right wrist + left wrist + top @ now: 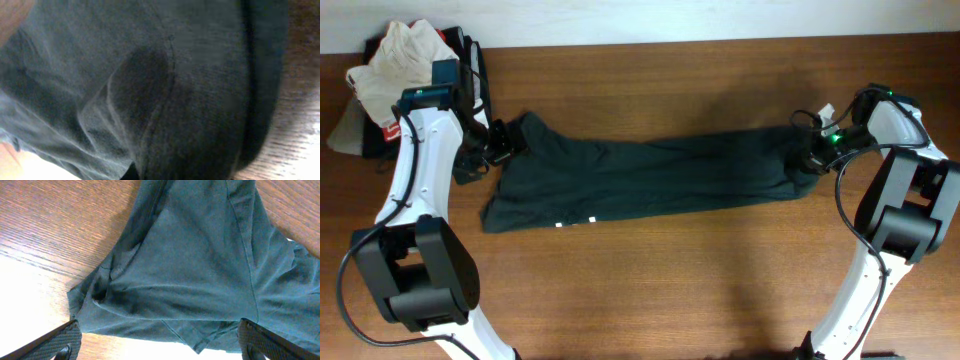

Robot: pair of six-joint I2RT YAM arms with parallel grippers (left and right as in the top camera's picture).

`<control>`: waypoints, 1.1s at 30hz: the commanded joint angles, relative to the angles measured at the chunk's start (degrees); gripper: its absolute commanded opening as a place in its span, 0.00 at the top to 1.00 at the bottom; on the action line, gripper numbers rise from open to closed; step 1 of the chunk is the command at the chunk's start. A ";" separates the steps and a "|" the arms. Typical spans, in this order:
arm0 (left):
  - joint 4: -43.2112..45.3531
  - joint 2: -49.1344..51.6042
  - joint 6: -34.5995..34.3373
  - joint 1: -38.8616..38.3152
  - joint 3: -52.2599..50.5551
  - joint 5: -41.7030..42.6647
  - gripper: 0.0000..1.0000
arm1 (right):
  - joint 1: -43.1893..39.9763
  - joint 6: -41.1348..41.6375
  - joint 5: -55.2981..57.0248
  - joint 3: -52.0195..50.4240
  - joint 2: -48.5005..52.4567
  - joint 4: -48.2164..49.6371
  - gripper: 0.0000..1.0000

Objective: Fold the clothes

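T-shirt [640,175]: lies on the counter [670,290] as a long dark band stretched from one hand to the other. The lettering is hidden except for 2 white specks on the near edge.
Done: by its narrow shape, it looks folded along its length at least once.
Left to do: the crosswise folds that bring the ends together. The left end is crumpled and uneven.
Left hand [503,145]: spread wide and raised over the shirt's left corner, with a finger on either side and nothing gripped.
Right hand [808,155]: pressed together at the shirt's right end. Cloth bunches there and fills its camera, so it appears to be pinching the fabric.
Left arm: rises from the near left and bends inward to the shirt.
Right arm: arches from the near right, with the wrist turned inward.
Garment pile [405,60]: at the far left corner, off the shirt.
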 commanded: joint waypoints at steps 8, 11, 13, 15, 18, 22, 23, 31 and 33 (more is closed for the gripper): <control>-0.09 0.52 0.02 -0.44 -0.07 0.83 0.01 | 0.17 1.55 0.11 -0.68 1.62 -0.28 0.96; -0.24 0.52 0.04 -0.55 -0.07 0.83 0.01 | -0.79 2.36 0.13 -0.68 1.57 -0.37 0.96; -0.52 0.52 0.04 -0.55 -0.07 0.83 0.01 | -1.68 2.32 0.24 -0.61 1.51 -0.39 0.96; -0.76 0.52 0.04 -0.70 -0.07 0.83 0.01 | -2.93 2.36 0.52 -0.61 1.29 -0.39 0.96; -0.72 0.52 0.04 -0.72 -0.07 0.81 0.01 | -5.14 2.56 0.07 -0.61 0.74 -0.46 0.96; -0.24 0.52 0.04 -0.70 -0.07 0.79 0.01 | -7.72 2.56 0.09 -0.61 -1.05 -1.18 0.96; -0.09 0.52 0.04 -0.70 -0.07 0.79 0.01 | -8.15 2.56 0.09 -0.61 -1.75 -1.31 0.96; 0.59 0.52 0.04 -0.72 -0.07 0.81 0.01 | -6.71 3.02 0.11 -0.61 -11.28 -4.96 0.96; 0.59 0.52 0.04 -0.72 -0.07 0.81 0.01 | -4.42 4.11 0.15 -0.61 -14.38 -5.68 0.96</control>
